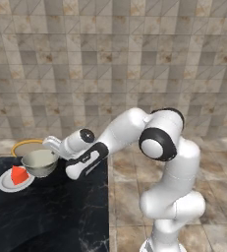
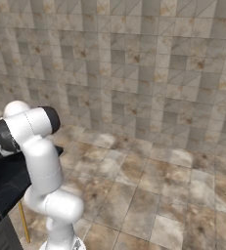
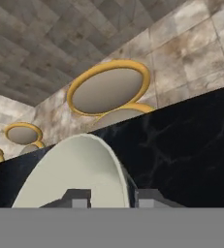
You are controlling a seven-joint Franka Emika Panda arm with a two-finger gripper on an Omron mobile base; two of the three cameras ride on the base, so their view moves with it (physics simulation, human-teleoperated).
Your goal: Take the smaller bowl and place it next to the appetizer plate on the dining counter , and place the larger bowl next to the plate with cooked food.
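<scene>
The smaller bowl (image 1: pixel 39 162), cream with a pale inside, stands upright on the black dining counter (image 1: pixel 61 211), right beside the appetizer plate (image 1: pixel 7 184) with its red wedge (image 1: pixel 19 174). My gripper (image 1: pixel 51 147) reaches in from the right at the bowl's far right rim. In the hand view the bowl (image 3: pixel 70 174) lies close below, and its rim runs between my two fingertips (image 3: pixel 79 198). The gripper (image 3: pixel 112 199) is open, with a visible gap on each side of the rim. The larger bowl and the plate with cooked food are out of view.
Gold-rimmed stools (image 3: pixel 108 87) stand beyond the counter's far edge, one just behind the bowl (image 1: pixel 26 146). The counter's right edge (image 1: pixel 106 206) drops to a tiled floor (image 1: pixel 129 197). A tiled wall (image 1: pixel 110 59) closes the back. My arm's elbow (image 1: pixel 159 142) is over the floor.
</scene>
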